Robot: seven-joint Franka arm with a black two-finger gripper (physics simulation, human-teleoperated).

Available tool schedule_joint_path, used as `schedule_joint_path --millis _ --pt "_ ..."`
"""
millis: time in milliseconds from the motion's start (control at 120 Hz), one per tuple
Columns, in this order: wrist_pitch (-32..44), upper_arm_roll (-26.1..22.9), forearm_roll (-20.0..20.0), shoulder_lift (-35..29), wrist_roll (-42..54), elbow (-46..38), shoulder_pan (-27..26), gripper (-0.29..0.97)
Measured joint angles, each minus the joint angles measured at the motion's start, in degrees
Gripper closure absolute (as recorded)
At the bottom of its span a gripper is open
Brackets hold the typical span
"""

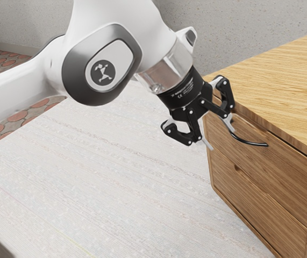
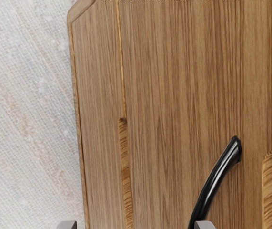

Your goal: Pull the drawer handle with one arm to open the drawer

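Observation:
A wooden cabinet (image 1: pixel 282 91) stands at the exterior view's right, with two drawers in its front. The upper drawer (image 1: pixel 261 161) carries a curved black handle (image 1: pixel 248 142) and looks flush with the cabinet. My black gripper (image 1: pixel 218 134) is open, hovering just in front of the upper drawer's far end. One fingertip (image 1: pixel 229 126) is right beside the handle's end. In the wrist view the handle (image 2: pixel 216 183) curves down to one grey fingertip (image 2: pixel 201 224). The other fingertip (image 2: pixel 67 224) sits just past the edge of the cabinet front (image 2: pixel 174 95).
The lower drawer (image 1: pixel 255 209) has a small wooden notch pull (image 1: pixel 236 168), also seen in the wrist view as a notch (image 2: pixel 123 167). Pale grey floor (image 1: pixel 99 188) spreads in front of the cabinet. A grey wall (image 1: pixel 239 27) rises behind.

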Motion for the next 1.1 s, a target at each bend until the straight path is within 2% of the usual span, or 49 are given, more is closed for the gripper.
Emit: schedule_joint_path --millis 567,1100 --pt "0.69 -2.93 -0.49 -0.33 0.09 0.54 4.25 0.48" --pt "1.66 -3.15 -0.78 0.26 0.23 0.47 0.97 0.50"
